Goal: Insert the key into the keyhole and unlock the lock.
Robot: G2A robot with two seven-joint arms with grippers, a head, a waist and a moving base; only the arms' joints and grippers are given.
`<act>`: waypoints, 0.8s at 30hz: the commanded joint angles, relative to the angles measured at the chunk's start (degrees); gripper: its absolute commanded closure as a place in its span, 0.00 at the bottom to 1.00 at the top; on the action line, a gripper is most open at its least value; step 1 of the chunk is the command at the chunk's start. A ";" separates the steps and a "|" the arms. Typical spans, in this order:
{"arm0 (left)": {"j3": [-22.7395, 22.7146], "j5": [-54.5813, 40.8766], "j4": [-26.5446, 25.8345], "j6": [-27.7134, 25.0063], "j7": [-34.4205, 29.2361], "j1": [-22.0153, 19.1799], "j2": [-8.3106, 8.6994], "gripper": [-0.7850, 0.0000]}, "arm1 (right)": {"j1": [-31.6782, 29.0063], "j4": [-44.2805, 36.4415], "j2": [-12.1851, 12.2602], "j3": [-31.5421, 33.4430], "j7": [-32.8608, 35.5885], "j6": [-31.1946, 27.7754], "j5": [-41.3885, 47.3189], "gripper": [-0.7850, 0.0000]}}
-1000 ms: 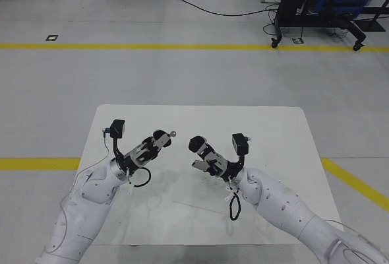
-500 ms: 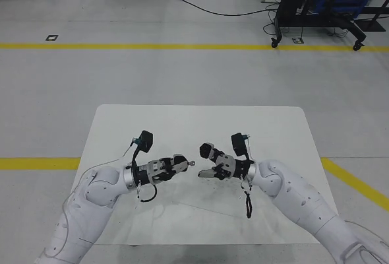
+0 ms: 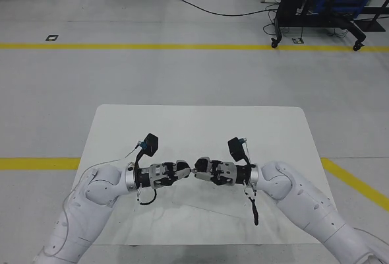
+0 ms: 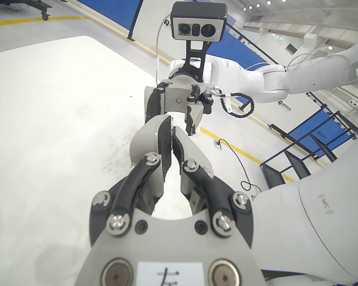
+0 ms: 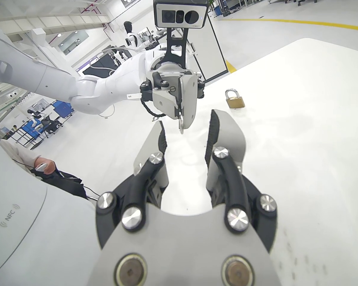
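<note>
I am clenching the key (image 5: 181, 126) in my left gripper (image 4: 171, 130) and holding my right gripper (image 5: 187, 120) open just beside it.

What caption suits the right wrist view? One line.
Open right claw faces the left claw pinching the key; the padlock lies on the table beyond.

Most of the key (image 5: 181, 126) is buried between the left end effector's (image 4: 170, 127) pinched-together fingers, with just the tip poking out. The padlock (image 5: 235, 99) is way too small to make out its keyhole. From above, the key's just a small grey bit between the two grippers' fingertips.
</note>
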 commanded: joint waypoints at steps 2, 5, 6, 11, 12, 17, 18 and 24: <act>0.20 0.27 0.14 0.03 0.08 -0.22 0.15 1.00 | -0.18 -0.32 0.02 0.33 0.68 0.33 0.67 0.57; 0.47 0.75 0.22 0.03 0.59 -0.45 0.27 1.00 | -0.40 -0.56 -0.01 0.50 1.44 0.42 1.15 0.56; 0.50 1.00 0.19 -0.04 0.74 -0.53 0.28 1.00 | -0.40 -0.60 -0.03 0.49 1.65 0.45 1.22 0.56; 1.09 2.19 0.30 -0.63 1.91 -0.75 0.37 1.00 | -0.40 -0.65 -0.20 0.57 2.50 0.68 1.74 0.60; 1.20 2.26 0.37 -0.78 2.12 -0.78 0.40 1.00 | -0.40 -0.63 -0.23 0.62 2.59 0.66 1.79 0.62; 1.66 2.78 0.50 -1.22 2.90 -1.01 0.55 1.00 | -0.47 -0.60 -0.41 0.69 3.09 0.79 2.04 0.74; 1.74 2.92 0.47 -1.34 3.11 -1.06 0.58 1.00 | -0.52 -0.60 -0.46 0.60 3.28 0.79 2.18 0.76; 1.76 5.51 0.34 -0.55 5.86 -1.04 0.61 0.17 | -0.43 -0.37 -0.67 0.63 4.11 0.60 2.83 1.00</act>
